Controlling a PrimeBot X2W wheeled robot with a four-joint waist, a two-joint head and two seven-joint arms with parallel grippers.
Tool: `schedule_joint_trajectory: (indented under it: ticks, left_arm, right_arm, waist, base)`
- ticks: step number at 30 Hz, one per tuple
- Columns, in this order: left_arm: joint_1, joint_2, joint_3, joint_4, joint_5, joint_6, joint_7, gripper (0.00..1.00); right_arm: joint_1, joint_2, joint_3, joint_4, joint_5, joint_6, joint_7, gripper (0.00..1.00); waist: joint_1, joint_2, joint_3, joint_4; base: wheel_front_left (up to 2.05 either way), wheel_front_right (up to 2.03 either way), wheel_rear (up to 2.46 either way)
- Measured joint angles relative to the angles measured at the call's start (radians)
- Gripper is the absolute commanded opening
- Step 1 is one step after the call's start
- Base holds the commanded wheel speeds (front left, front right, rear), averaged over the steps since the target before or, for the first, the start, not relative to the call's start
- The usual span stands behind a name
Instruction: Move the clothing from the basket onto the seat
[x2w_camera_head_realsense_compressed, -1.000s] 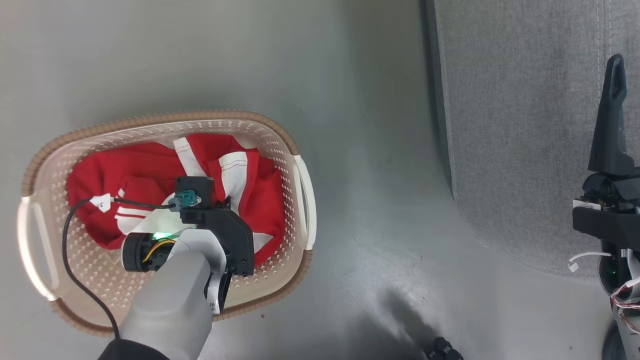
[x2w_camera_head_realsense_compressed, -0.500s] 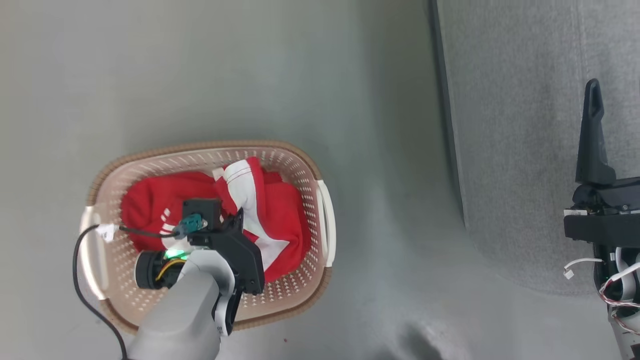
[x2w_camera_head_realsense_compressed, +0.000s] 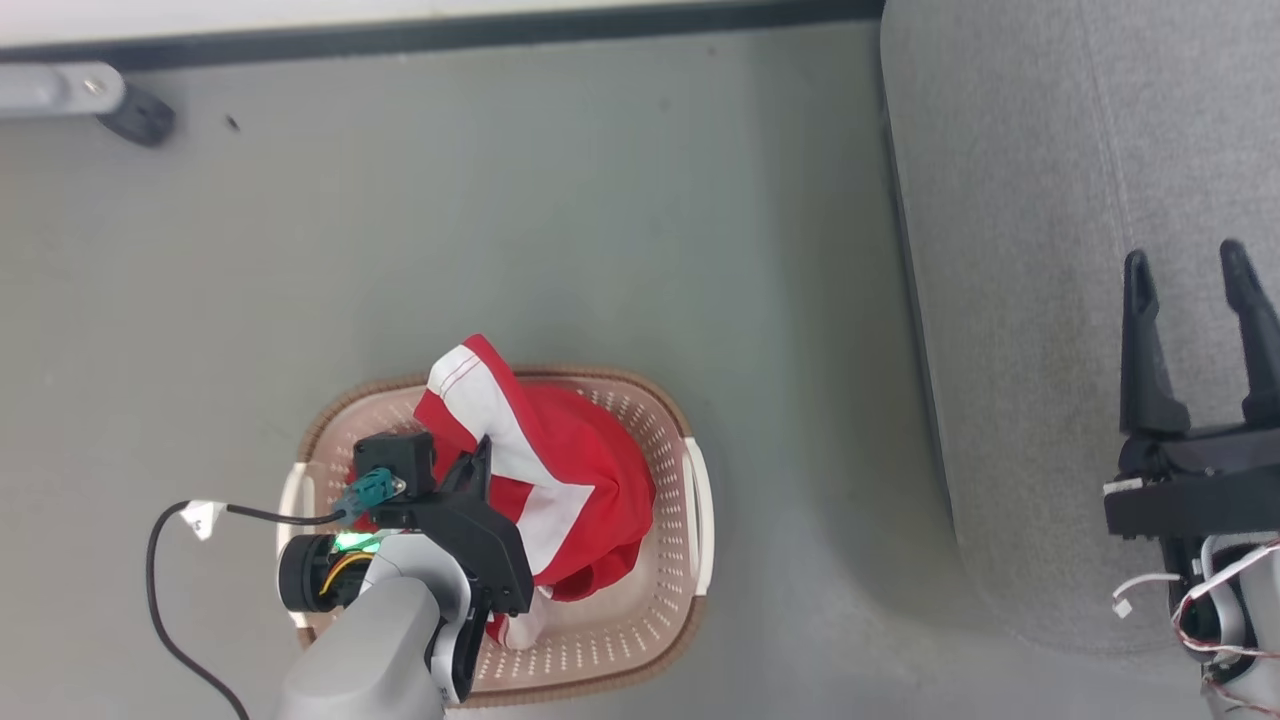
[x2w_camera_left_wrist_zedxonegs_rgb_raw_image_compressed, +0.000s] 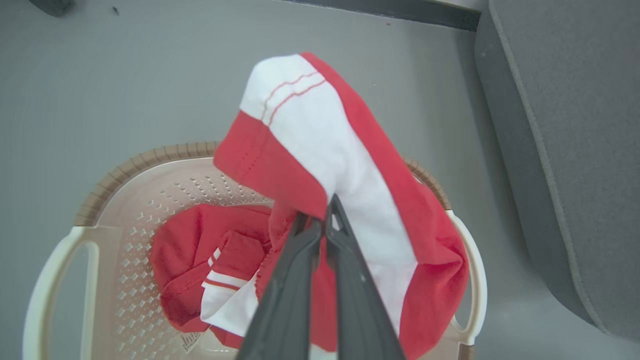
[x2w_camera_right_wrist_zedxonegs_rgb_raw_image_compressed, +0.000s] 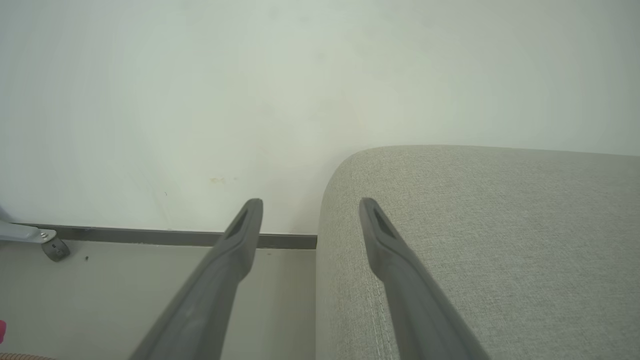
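Left gripper (x2w_camera_left_wrist_zedxonegs_rgb_raw_image_compressed: 319, 214) is clamped tight on a fold of a red-and-white garment (x2w_camera_left_wrist_zedxonegs_rgb_raw_image_compressed: 325, 140), jaws pressed together with cloth pinched between the tips. A second ago that garment lay crumpled in the basket (x2w_camera_head_realsense_compressed: 610, 377). Now it is bunched and hoisted, its white-panelled end standing above the brown rim and the rest hanging from the grip over the basket's right half. The lower hem looks to trail inside the basket still, though the arm hides it in the head view. The whole head view has slid as well: the basket sits smaller and lower, and a dark skirting strip (x2w_camera_head_realsense_compressed: 500, 35) shows at the top. I put that down to the camera rising with the body, not to the basket moving. A second red garment (x2w_camera_left_wrist_zedxonegs_rgb_raw_image_compressed: 200, 250) with white stripes stays crumpled on the basket floor, left of the lifted one. Right gripper (x2w_camera_head_realsense_compressed: 1185, 265) hangs over the grey sofa (x2w_camera_head_realsense_compressed: 1050, 200), jaws spread wide and holding nothing; both fingers now show, where earlier I saw it edge-on. My read: the pick has succeeded and the lift is under way. Next comes the carry rightward to the sofa cushion, once the hem is clear of the rim. One piece will remain after this.
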Motion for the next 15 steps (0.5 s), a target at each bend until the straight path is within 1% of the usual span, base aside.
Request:
schedule_joint_trajectory:
  ticks: [5,11,15]
  left_arm:
    - [0.007,0.003,0.028,-0.006,-0.001,-0.016,-0.006,0.0]
    - [0.044,0.04,0.053,-0.04,0.001,-0.016,-0.009,0.0]
    - [0.06,0.062,0.077,-0.102,0.015,-0.016,-0.009,0.0]
  right_arm:
    - [0.03,0.008,0.009,0.03,0.003,0.002,0.0,1.0]
    - [0.069,0.019,0.021,0.06,0.003,0.009,0.0,1.0]
    - [0.098,0.023,0.024,0.079,0.008,0.009,0.0,1.0]
  waist:
    - [-0.0001,0.0,-0.072,0.024]
    - [-0.0001,0.0,-0.159,0.048]
    - [-0.0001,0.0,-0.215,0.062]
  base:
    - [0.0,0.0,0.0]
    - [0.0,0.0,0.0]
    - [0.0,0.0,0.0]
